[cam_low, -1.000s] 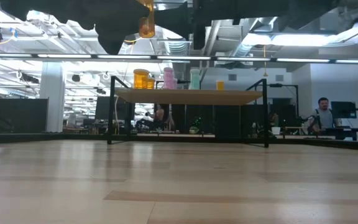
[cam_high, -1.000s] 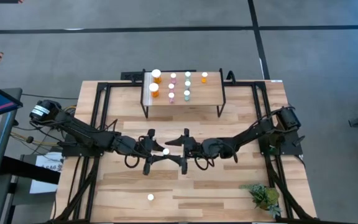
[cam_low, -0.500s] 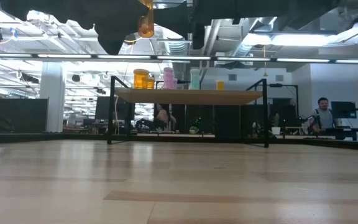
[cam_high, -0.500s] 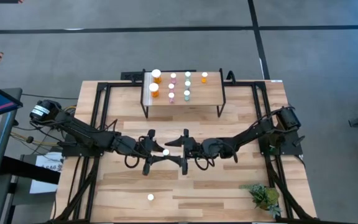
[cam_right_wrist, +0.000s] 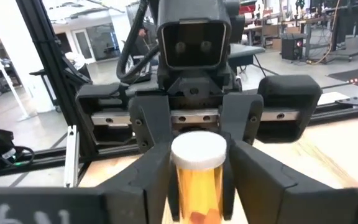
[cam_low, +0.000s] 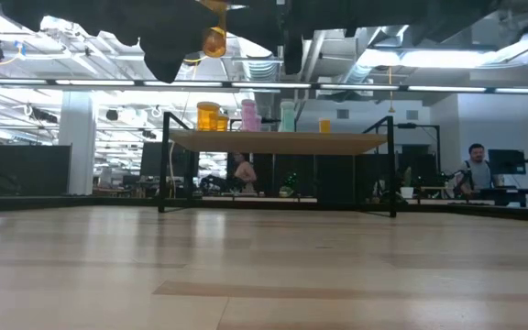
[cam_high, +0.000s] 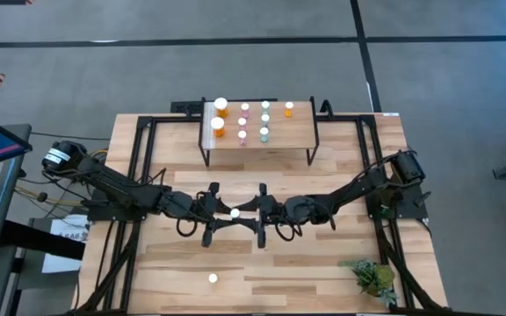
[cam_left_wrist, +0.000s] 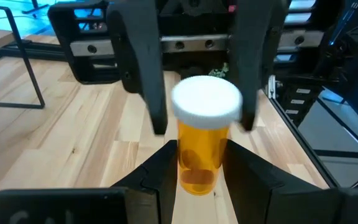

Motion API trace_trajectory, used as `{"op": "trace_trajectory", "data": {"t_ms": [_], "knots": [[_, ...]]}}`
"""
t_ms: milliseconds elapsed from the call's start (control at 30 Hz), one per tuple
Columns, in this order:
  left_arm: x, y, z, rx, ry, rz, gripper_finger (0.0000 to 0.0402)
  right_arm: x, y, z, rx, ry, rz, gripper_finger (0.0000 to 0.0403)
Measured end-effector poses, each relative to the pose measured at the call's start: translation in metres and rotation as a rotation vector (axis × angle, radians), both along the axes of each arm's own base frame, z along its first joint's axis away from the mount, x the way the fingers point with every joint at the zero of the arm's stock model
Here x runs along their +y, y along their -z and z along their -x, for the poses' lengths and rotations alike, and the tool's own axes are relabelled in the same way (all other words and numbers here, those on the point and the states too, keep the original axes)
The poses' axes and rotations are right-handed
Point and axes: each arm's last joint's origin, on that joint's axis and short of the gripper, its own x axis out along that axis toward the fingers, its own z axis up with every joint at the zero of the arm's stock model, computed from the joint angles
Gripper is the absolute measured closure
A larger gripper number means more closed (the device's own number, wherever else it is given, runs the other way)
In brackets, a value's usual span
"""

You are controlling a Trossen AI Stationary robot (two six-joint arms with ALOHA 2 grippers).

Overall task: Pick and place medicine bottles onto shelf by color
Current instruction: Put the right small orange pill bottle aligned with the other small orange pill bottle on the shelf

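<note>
Lying alone near the front edge of the table (cam_high: 323,263), a small white-capped bottle (cam_high: 213,278) sits well apart from everything else, and a small green plant (cam_high: 372,276) stands by the front right corner. Farther in, over the middle of the table, both arms meet nose to nose. The left gripper (cam_high: 220,213) is clenched on an orange bottle (cam_high: 234,213) with a white cap, held up off the tabletop; the left wrist view shows the two dark fingers (cam_left_wrist: 157,171) pressing the amber body (cam_left_wrist: 199,155) from either side. The right gripper (cam_high: 262,213) faces it, its fingers (cam_right_wrist: 151,168) standing on either side of the same bottle (cam_right_wrist: 197,177); whether they already touch it cannot be told. In the low view the bottle (cam_low: 214,41) hangs high above the table under the dark arms.

Beyond them, near the back edge, stands the shelf (cam_high: 297,132). It carries two wider orange bottles (cam_high: 219,118) at its left end, then pink bottles (cam_high: 243,121), teal-green bottles (cam_high: 264,120) and one small orange bottle (cam_high: 289,109) toward its back right.
</note>
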Motion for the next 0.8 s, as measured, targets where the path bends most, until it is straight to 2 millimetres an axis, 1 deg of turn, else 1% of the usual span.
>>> {"op": "trace_trajectory", "data": {"t_ms": [200, 333, 633, 800], "knots": [[0.0001, 0.0005, 0.0001, 0.005, 0.0, -0.002, 0.0292, 0.0, 0.0013, 0.0, 0.014, 0.0, 0.003, 0.0253], [0.0001, 0.0007, 0.0002, 0.007, 0.0, -0.003, 0.0292, 0.0, 0.0015, 0.0, 0.015, 0.0, 0.004, 0.0268], [0.0001, 0.0009, 0.0002, 0.009, 0.0, -0.004, 0.0292, 0.0, 0.0015, 0.0, 0.016, 0.0, 0.005, 0.0258], [0.0001, 0.0009, 0.0002, 0.009, 0.0, -0.004, 0.0291, 0.0, 0.0015, 0.0, 0.016, 0.0, 0.007, 0.0263]]}}
